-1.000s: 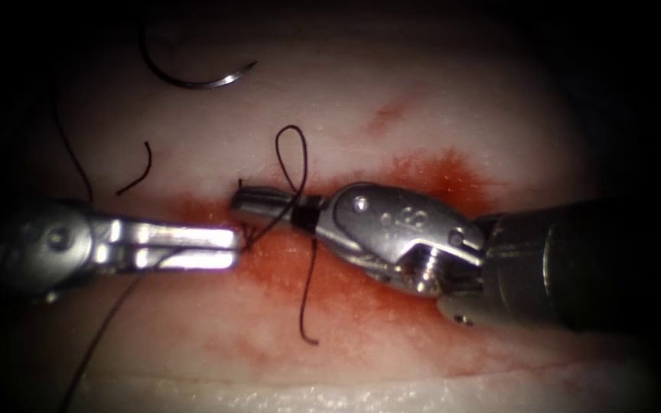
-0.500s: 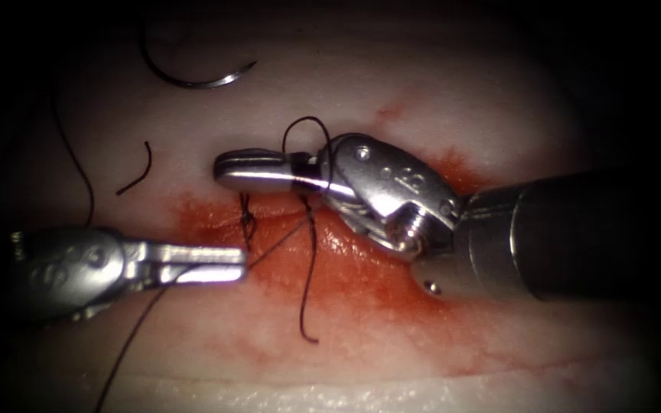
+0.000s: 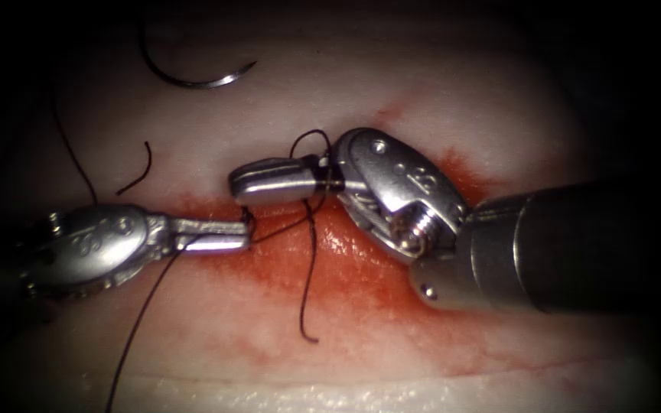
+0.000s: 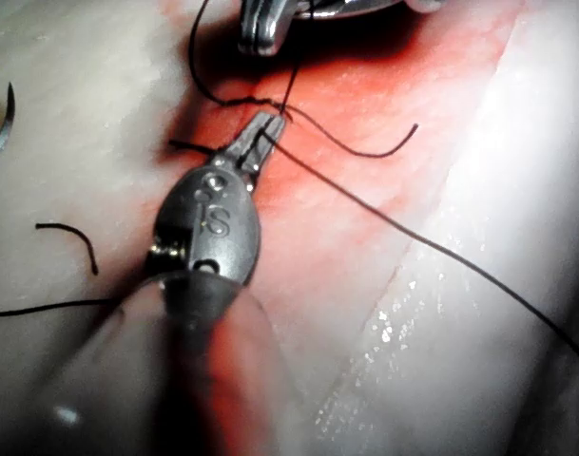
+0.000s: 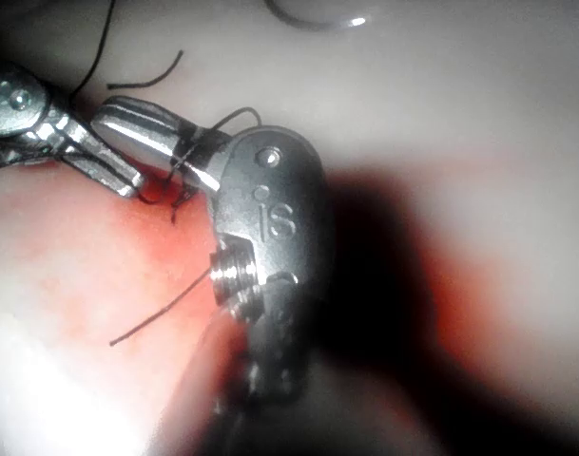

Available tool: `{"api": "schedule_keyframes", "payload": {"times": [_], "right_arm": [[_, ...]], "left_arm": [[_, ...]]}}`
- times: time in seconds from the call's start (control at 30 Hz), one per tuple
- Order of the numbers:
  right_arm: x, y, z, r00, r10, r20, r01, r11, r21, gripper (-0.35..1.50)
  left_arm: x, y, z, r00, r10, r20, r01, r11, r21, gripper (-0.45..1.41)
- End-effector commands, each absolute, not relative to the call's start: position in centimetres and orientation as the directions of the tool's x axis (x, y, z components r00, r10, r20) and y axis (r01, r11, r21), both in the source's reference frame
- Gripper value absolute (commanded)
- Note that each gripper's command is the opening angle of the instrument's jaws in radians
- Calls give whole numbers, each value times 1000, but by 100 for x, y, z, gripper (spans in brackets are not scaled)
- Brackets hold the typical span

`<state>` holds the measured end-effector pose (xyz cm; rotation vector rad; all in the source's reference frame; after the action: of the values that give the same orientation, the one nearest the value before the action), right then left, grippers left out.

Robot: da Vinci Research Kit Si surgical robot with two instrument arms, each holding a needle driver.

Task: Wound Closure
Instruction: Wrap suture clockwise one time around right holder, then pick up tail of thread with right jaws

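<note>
Here, the left steel needle driver point(image 3: 240, 233) clamped the dark thread point(image 3: 309, 275); thread looped the shut right steel driver point(image 3: 248, 183), seemingly for knotting; the curved steel needle point(image 3: 193, 80) lay free beyond both.

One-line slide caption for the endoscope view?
Left steel needle driver grips dark thread; right driver thread-wrapped; curved steel needle lies free.

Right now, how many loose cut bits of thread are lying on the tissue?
1: a short curved cut end of thread lies on the tissue, beside the left tool. Others may be hidden.

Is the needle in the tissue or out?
Out: the needle lies free on the tissue, above the cut, held by neither tool.
</note>
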<state>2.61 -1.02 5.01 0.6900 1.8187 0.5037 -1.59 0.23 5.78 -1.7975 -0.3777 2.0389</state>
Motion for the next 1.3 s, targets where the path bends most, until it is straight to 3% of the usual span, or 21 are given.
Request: {"api": "schedule_keyframes", "payload": {"times": [0.03,0.43,0.67,0.93,1.3], "right_arm": [[266,-105,506,-217,675,-705,246,737,630,-35],[268,-111,504,107,562,-820,472,698,540,-35],[272,-124,496,125,529,-840,536,676,505,-35],[278,-143,483,108,519,-848,589,654,475,26],[266,-147,482,91,499,-862,613,654,444,63]], "left_arm": [[-164,24,586,-97,460,-883,-114,-886,-449,-45],[-174,30,588,-93,462,-882,-119,-885,-451,-45],[-178,26,586,-88,462,-883,-114,-885,-451,-45],[-179,22,588,-88,468,-879,-115,-882,-458,-45],[-179,18,594,-95,471,-877,-114,-881,-460,-45]]}}
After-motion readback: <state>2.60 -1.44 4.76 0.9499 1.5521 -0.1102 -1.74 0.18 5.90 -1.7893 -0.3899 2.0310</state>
